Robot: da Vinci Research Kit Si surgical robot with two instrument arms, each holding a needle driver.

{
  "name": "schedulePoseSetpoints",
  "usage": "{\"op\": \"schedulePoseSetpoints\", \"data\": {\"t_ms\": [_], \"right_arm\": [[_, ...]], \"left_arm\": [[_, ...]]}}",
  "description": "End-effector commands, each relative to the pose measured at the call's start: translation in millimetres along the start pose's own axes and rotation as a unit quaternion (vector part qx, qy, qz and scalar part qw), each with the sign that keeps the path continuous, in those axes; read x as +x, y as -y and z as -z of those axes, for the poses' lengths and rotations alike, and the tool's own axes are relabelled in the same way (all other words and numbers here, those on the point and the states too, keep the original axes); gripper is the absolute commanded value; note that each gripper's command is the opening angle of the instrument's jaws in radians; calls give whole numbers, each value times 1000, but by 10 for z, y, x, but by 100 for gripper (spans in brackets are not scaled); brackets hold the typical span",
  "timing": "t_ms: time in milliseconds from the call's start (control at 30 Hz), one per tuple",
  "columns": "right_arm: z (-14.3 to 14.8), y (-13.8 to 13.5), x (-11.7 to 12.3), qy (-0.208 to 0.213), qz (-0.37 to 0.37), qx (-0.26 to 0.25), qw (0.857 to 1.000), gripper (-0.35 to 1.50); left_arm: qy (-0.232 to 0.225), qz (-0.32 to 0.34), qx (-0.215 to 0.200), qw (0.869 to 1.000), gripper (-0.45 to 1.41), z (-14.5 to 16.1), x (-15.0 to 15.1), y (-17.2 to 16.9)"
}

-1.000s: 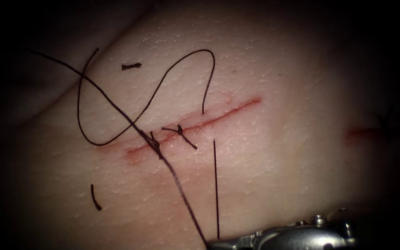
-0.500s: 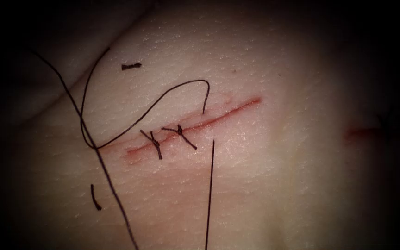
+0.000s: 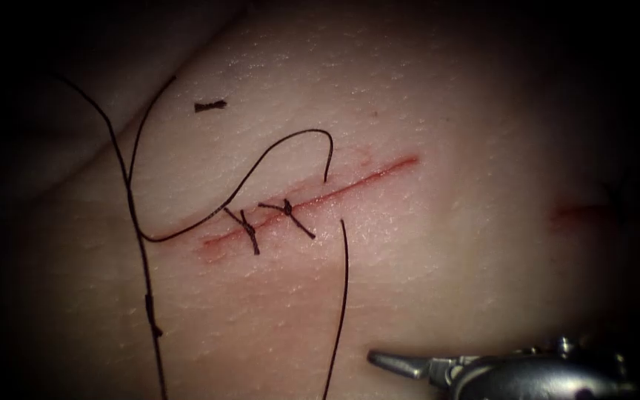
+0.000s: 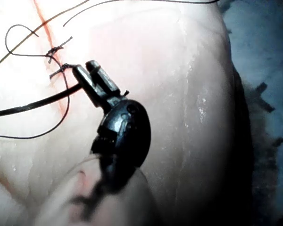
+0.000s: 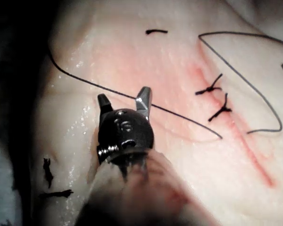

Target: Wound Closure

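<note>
The tissue bears a slanting red cut with two tied stitches at its left half. Dark thread lies slack in loops left of the cut and runs down out of the picture. Another strand hangs below the cut. My right tool sits at the bottom edge, right of that strand. In the right wrist view its jaws stand open with thread running past behind them, nothing gripped. My left tool is shut with a thick strand of thread leading into it. I cannot tell where the needle is.
Short cut ends of thread lie on the tissue at upper left and lower left. A second small red mark shows far right. The tissue's edge falls off to darkness at the upper left.
The right tool held the thread taut across the cut, left the picture, then came back further right with its jaws open. The thread went slack and swung left.
</note>
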Motion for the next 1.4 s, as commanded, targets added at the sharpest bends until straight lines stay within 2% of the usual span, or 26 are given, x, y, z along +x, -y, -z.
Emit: {"op": "schedulePoseSetpoints", "data": {"t_ms": [33,67,267,300,400,433,467,533,767,1000,1033,1067,1100,1133,1267,1400], "right_arm": [[-4,-10,-10,2,6,-2,1000,138],[-4,-10,-10,2,6,-2,1000,138],[-22,-51,-50,17,42,-25,999,133],[-30,-63,-66,18,53,-31,998,133],[-44,-77,-88,21,63,-36,997,135],[-44,-77,-88,21,63,-36,997,135],[-60,-86,-105,18,73,-38,996,135],[-71,-90,-115,19,79,-39,996,135],[-108,-88,-133,18,90,-28,995,131],[-123,-88,-129,8,94,-20,995,120],[-123,-88,-129,9,97,-11,995,91],[-123,-88,-129,9,97,-11,995,91],[-120,-86,-131,21,99,8,995,4],[-118,-85,-132,26,99,16,995,-35],[-107,-79,-133,20,101,14,995,-35],[-99,-68,-124,17,101,15,995,-35]], "left_arm": [[0,-1,-1,1000,-45,-1,-5,-9],[0,-1,-1,1000,-45,-1,-5,-9],[-4,0,-4,1000,-45,-4,-5,-11],[-4,0,-4,1000,-45,-5,-5,-12],[-4,0,-4,1000,-45,-5,-5,-12],[-4,0,-4,1000,-45,-5,-5,-12],[-4,0,-5,1000,-45,-5,-5,-12],[-4,0,-5,1000,-45,-5,-5,-12],[-5,0,-5,1000,-45,-4,-4,-13],[-5,0,-5,1000,-45,-4,-3,-12],[-5,0,-5,1000,-45,-4,-3,-12],[-5,0,-5,1000,-45,-4,-3,-12],[-5,0,-5,1000,-45,-3,-2,-12],[-5,1,-5,1000,-45,-3,-2,-13],[-4,1,-5,1000,-45,-3,0,-13],[-4,1,-5,1000,-45,-4,1,-14]]}}
